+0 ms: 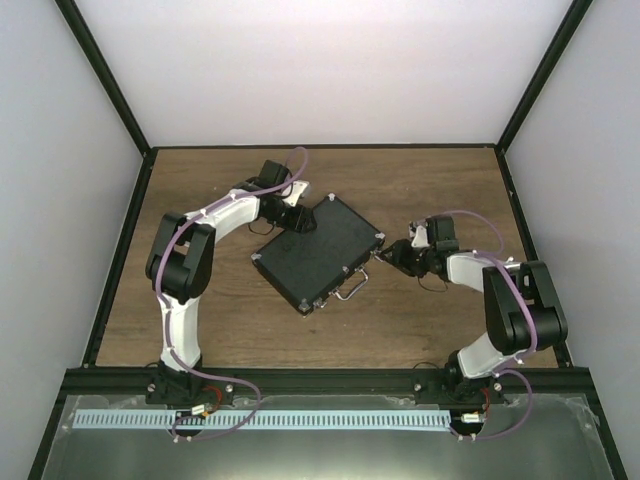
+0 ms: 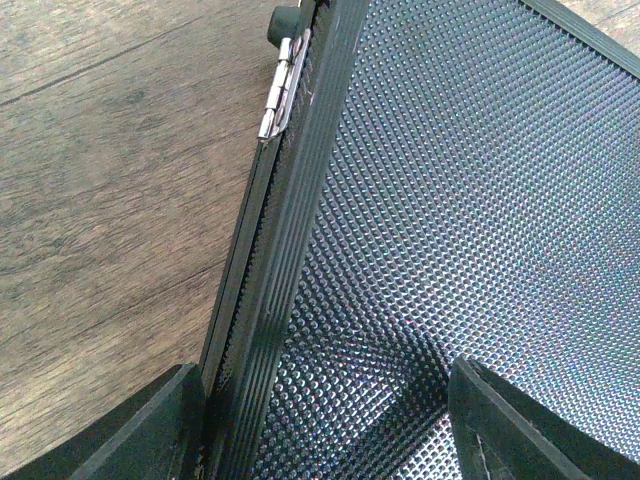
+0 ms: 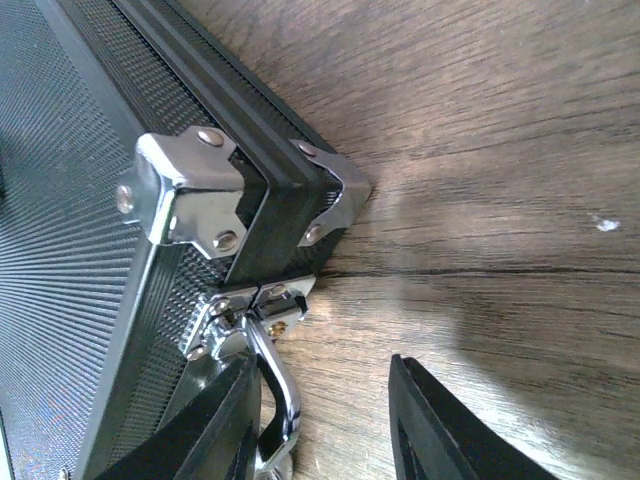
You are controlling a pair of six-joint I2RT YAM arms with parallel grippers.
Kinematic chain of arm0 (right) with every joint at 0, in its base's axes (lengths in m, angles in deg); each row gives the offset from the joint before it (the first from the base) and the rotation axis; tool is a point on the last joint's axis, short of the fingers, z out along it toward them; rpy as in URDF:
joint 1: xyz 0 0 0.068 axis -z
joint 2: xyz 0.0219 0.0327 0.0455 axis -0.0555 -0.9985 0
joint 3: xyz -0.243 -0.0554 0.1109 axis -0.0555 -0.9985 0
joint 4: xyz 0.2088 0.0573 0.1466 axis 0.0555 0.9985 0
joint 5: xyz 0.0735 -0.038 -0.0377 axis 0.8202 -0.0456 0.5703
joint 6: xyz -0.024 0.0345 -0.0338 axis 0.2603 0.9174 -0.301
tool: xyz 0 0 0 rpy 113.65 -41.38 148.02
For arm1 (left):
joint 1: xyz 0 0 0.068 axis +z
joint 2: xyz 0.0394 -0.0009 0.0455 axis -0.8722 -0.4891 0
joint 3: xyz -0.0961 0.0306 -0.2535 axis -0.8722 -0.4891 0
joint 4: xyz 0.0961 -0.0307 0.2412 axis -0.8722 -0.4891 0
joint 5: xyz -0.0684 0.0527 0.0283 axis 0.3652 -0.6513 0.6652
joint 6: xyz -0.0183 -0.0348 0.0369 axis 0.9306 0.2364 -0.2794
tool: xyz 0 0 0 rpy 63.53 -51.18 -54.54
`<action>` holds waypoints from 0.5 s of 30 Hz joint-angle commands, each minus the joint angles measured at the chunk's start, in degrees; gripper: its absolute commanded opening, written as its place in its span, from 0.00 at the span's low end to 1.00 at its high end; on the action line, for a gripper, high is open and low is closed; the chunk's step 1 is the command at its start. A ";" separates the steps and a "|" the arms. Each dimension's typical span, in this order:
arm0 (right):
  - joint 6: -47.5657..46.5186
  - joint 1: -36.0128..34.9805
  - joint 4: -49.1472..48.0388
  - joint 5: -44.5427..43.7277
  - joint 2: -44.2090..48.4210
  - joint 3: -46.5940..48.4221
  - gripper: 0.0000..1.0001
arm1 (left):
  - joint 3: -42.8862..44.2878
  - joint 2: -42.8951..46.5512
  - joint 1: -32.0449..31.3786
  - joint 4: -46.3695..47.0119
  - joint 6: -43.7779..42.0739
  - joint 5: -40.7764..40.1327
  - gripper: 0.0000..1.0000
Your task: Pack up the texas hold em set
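Observation:
The texas hold em set shows as a closed black case point(image 1: 318, 255), lying at an angle mid-table with its silver handle point(image 1: 351, 288) facing the near side. My left gripper point(image 1: 298, 218) is at its far hinge edge. In the left wrist view this gripper point(image 2: 330, 420) is open and straddles that edge, one finger point(image 2: 150, 430) outside it, the other over the dimpled lid point(image 2: 470, 200). My right gripper point(image 1: 388, 256) is at the case's right corner. There it point(image 3: 320, 420) stands open around the silver latch lever point(image 3: 280, 390), which sticks out beside its left finger point(image 3: 210, 430).
A silver hinge point(image 2: 283, 85) sits on the case's back edge. A chrome corner bracket point(image 3: 185, 195) caps the corner above the latch. Bare wooden tabletop point(image 1: 420, 190) surrounds the case, bounded by a black frame and white walls.

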 commanded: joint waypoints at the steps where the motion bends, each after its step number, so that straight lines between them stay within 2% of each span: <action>1: -1.07 0.56 -1.96 0.73 -1.78 -1.45 0.36 | -0.57 -1.03 -0.46 -0.30 -1.89 0.03 0.68; 10: -1.07 0.56 -5.25 3.07 -7.05 -1.00 0.35 | 0.66 -2.48 -0.55 -1.77 -3.76 1.88 0.67; 15: -2.28 0.56 -2.73 2.06 -5.08 -0.17 0.35 | 0.50 -1.67 -0.55 -1.61 -3.79 0.53 0.67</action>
